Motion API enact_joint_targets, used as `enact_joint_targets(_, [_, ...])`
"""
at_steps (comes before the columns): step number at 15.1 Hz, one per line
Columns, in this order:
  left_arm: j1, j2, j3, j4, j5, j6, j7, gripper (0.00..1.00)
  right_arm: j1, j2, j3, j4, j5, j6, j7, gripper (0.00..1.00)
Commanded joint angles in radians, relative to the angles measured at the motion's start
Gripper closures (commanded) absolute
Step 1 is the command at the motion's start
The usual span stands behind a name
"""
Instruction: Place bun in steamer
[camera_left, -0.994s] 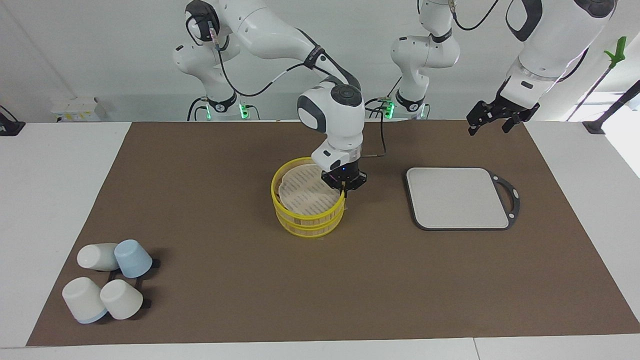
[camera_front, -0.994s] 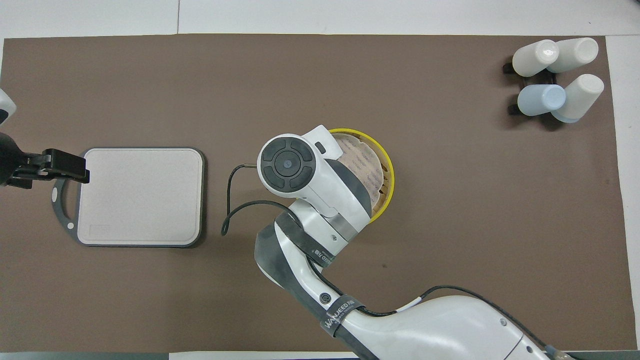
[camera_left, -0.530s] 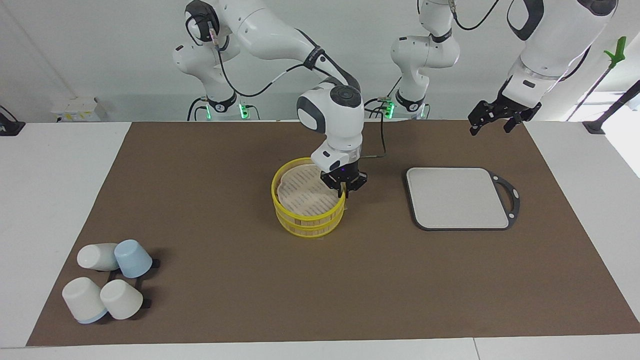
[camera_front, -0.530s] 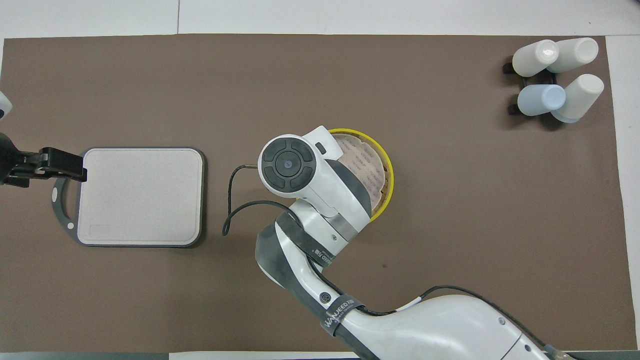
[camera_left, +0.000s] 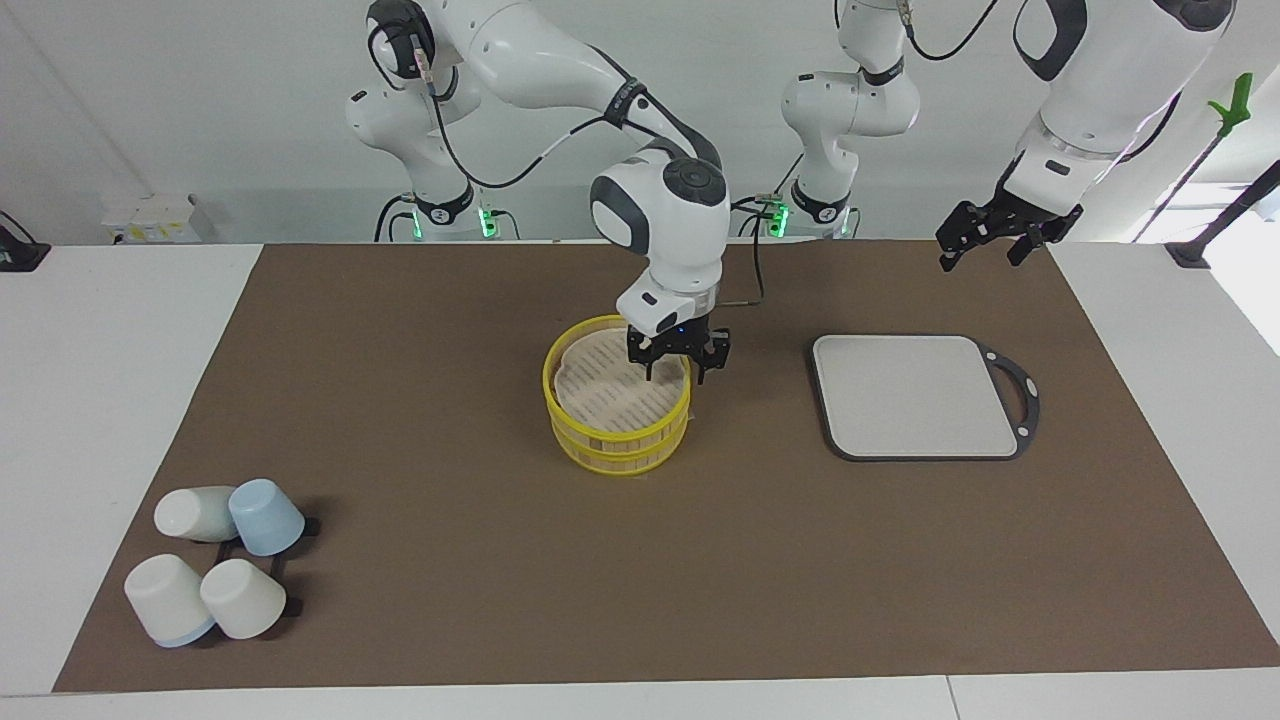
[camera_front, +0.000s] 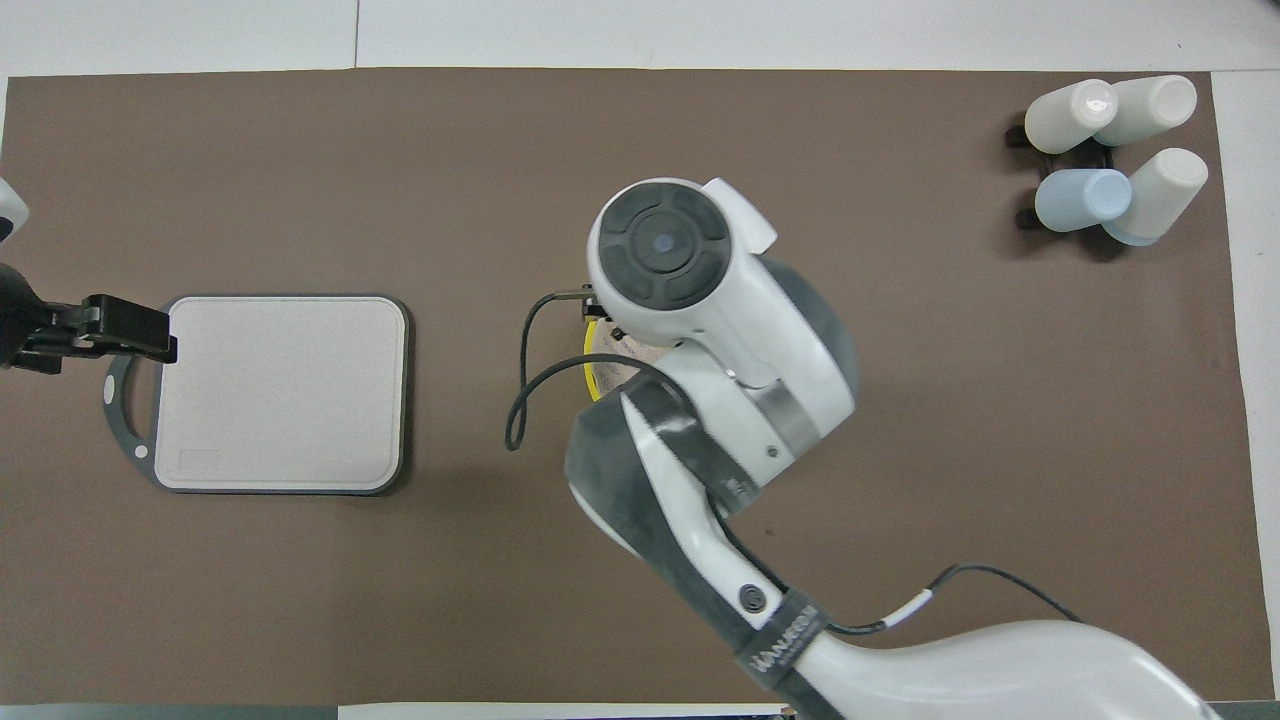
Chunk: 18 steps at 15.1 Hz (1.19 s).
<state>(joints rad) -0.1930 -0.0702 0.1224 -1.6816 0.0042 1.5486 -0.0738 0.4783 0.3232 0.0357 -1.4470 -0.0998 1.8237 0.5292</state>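
Observation:
The steamer (camera_left: 612, 443), a round two-tier basket with yellow rims and a whitish liner, stands mid-table on the brown mat. My right gripper (camera_left: 677, 372) hangs open well above the steamer. Both fingertips are over the basket, with nothing between them. In the overhead view the right arm covers the steamer except a sliver of yellow rim (camera_front: 591, 374). The bun shows in neither view. My left gripper (camera_left: 978, 256) waits open, raised over the board's handle end.
A flat grey board (camera_left: 915, 395) with a black handle lies beside the steamer toward the left arm's end. Several white and blue cups (camera_left: 215, 560) lie at the mat's corner farthest from the robots, at the right arm's end. A black cable (camera_front: 520, 400) loops beside the steamer.
My right gripper has gone from shut to open above the steamer, and its wrist has turned and swung over the basket. The left arm has barely moved.

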Motion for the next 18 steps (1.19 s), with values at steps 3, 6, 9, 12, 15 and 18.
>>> enact_joint_targets(3, [-0.016,-0.010,0.008,0.000,0.017,0.028,0.008,0.00,-0.254,-0.173,0.013,-0.058,0.006,-0.150,-0.355,0.00])
enact_joint_targets(6, [-0.016,-0.011,0.008,-0.003,0.016,0.027,0.002,0.00,-0.375,-0.291,0.013,-0.163,0.018,-0.161,-0.457,0.00])
enact_joint_targets(9, [-0.014,-0.011,0.008,-0.004,0.016,0.028,0.003,0.00,-0.434,-0.372,0.012,-0.277,0.022,-0.135,-0.456,0.00])
enact_joint_targets(12, [-0.014,-0.011,0.008,-0.004,0.016,0.028,0.002,0.00,-0.498,-0.403,0.012,-0.346,0.067,-0.123,-0.459,0.00])
enact_joint_targets(15, [-0.014,-0.011,0.008,-0.004,0.016,0.030,0.002,0.00,-0.511,-0.457,0.012,-0.427,0.072,-0.064,-0.460,0.00])
enact_joint_targets(18, [-0.014,-0.011,0.008,-0.003,0.016,0.030,0.002,0.00,-0.520,-0.428,0.010,-0.373,0.072,-0.053,-0.527,0.00])
